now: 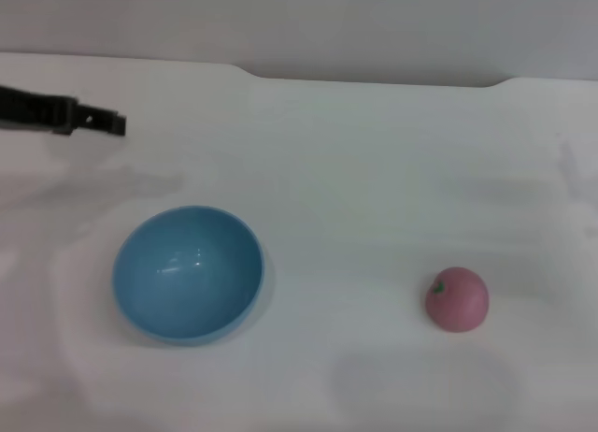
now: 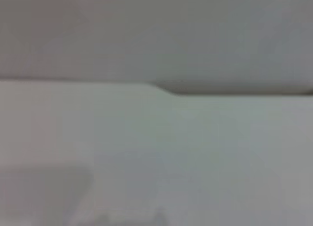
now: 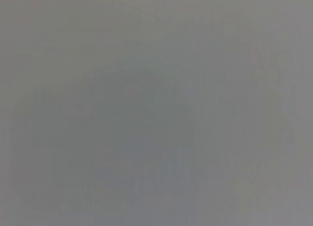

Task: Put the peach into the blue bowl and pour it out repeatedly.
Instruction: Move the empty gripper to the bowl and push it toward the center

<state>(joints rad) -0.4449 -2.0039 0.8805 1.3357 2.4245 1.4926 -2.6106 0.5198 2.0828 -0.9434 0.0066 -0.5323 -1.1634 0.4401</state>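
Peach: the peach (image 1: 457, 299) lies on the white worktop (image 1: 374, 170), toward its near edge and right of centre. It is pink and round, with a small green stem mark on its upper left. Nothing touches it.
Blue bowl: the blue bowl (image 1: 188, 274) stands upright on the worktop, toward the near edge and left of centre, its mouth facing up. Its inside holds nothing and shows a few pale glints. It is well apart from the peach, about level with it from near to far.
Left gripper: the left gripper (image 1: 110, 123) reaches in from the worktop's left edge, farther back than the bowl, and apart from it. Only a thin dark part of it shows, so I cannot tell whether the claw is released or clenched. Nothing is seen in it.
Far edge: the worktop's far edge runs across the back and has a shallow step in it, left of centre; the left wrist view shows the same step.
Right gripper: it appears in no view; the right wrist view shows only a plain grey surface.
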